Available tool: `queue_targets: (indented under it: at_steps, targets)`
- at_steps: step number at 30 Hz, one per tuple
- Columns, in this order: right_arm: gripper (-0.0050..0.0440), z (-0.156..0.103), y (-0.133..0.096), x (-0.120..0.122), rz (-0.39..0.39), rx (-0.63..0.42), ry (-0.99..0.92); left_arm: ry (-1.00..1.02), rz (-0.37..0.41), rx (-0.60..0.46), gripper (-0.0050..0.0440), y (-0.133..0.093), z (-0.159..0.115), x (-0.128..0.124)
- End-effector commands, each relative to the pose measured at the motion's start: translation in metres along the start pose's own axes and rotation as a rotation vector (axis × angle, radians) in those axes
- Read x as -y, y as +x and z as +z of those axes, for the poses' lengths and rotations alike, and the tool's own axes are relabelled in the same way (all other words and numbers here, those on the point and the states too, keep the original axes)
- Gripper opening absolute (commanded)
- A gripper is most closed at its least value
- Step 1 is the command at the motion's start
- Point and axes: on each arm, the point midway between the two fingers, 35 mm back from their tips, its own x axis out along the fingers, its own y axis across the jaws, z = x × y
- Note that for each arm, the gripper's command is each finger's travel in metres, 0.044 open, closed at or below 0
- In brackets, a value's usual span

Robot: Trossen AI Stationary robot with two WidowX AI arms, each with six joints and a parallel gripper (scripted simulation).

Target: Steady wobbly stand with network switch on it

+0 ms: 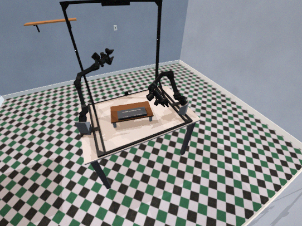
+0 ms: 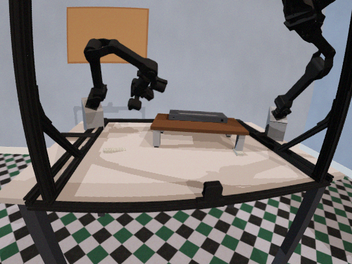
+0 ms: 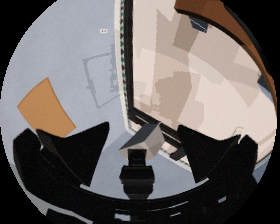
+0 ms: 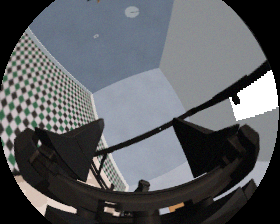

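- On the table's middle, before you, the stand (image 1: 129, 106) (image 2: 195, 125) (image 3: 220, 11) carries the switch (image 1: 132, 113) (image 2: 197, 116); both lie well apart from either gripper.
- Your left gripper (image 1: 161, 104) (image 2: 141, 99) (image 3: 145, 127) hangs off the stand's side, fingers wide apart, holding nothing.
- Your right gripper (image 1: 112, 55) (image 2: 299, 1) (image 4: 138, 121) is high over its own side, fingers also apart and empty.
- A pale piece (image 2: 238, 153), probably a wedge, sits at the foot of one leg (image 2: 239, 143); you can't tell how tightly it fits.
- The pale ribbed piece (image 2: 114, 150) (image 3: 240, 131) near the left arm looks like spare wedge stock: thin, light, likely stiff. Take it low by its sides.
- Treat the board as rigid, perhaps top-heavy. Steady it by an edge, never by the switch, which could slide if you tip it.
- If it rocks, ease the wedge inward gently; a hard shove may shift the leg.
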Motion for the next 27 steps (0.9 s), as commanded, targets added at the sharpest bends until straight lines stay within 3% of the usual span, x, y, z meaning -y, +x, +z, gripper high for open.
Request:
queue_targets:
  at_steps: [1,7,17,24,27]
  targets:
    - [0.0440,0.046,0.002,0.025,-0.099,0.139,0.026,0.000,0.000,0.000,0.0440,0.000,0.000,0.000]
    - [0.0440,0.051,-0.005,0.025,-0.099,0.149,0.025,0.000,0.000,0.000,0.0440,0.000,0.000,0.000]
    - [0.0440,0.161,-0.045,0.079,-0.313,0.579,0.174,0.000,0.000,0.000,0.0440,0.000,0.000,0.000]
    - [0.0440,0.159,-0.049,0.076,-0.305,0.565,0.165,0.000,0.000,0.000,0.0440,0.000,0.000,0.000]
    - [0.0440,0.173,-0.057,0.083,-0.330,0.634,0.191,0.000,0.000,0.000,0.0440,0.000,0.000,0.000]
